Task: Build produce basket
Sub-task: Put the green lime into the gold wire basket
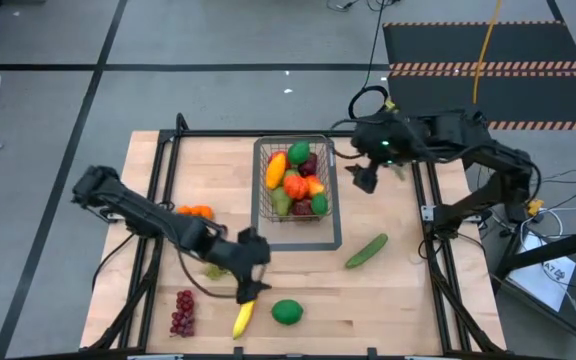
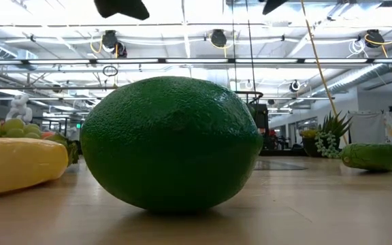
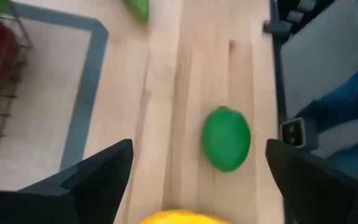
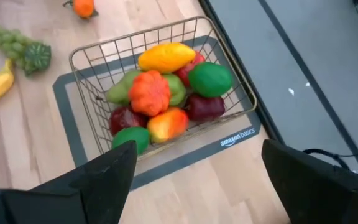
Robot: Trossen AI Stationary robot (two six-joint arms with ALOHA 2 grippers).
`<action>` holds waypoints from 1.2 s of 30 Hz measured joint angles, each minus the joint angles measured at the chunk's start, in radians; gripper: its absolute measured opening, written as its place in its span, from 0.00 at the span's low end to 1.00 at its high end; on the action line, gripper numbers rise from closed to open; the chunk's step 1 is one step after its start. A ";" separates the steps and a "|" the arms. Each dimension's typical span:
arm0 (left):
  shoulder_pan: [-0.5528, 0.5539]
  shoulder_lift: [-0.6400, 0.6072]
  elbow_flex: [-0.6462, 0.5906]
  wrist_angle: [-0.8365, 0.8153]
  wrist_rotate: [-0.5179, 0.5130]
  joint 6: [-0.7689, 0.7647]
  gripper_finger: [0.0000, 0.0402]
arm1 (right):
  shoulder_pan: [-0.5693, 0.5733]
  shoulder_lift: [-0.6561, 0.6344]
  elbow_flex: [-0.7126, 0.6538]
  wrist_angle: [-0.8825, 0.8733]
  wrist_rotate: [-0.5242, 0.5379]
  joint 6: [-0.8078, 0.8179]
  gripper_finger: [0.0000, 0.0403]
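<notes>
the basket [image 1: 297,190] stands toward the table's far edge, inside a flat grey outline [image 1: 334,243], and is already piled with produce [image 1: 296,180] up to its wire rim. the right gripper [image 1: 366,178] hangs just beside the basket's right wall, fingers spread and holding nothing; bare wood lies between it and the table's right rail. a cucumber [image 1: 366,250] lies just off the outline's near right corner, with open room all round it. the left gripper [image 1: 251,291] hovers nearer the front edge than the basket, fingers spread wide over the banana [image 1: 243,319], gripping nothing. the lime [image 1: 287,312] sits just right of the banana, apart from it, close to the front edge. red grapes [image 1: 183,312] lie left of the banana. small oranges [image 1: 195,212] rest left of the basket, beside the left arm.
</notes>
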 joint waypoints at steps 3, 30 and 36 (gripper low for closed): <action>-0.013 0.091 0.078 -0.007 0.006 0.010 0.90 | -0.002 -0.061 -0.058 0.012 -0.002 -0.013 0.85; -0.122 0.501 0.234 0.055 0.019 -0.023 1.00 | 0.000 -0.360 -0.374 0.116 -0.064 0.101 0.85; -0.123 0.531 0.234 0.076 0.028 0.019 1.00 | 0.000 -0.355 -0.374 0.120 -0.081 0.100 0.85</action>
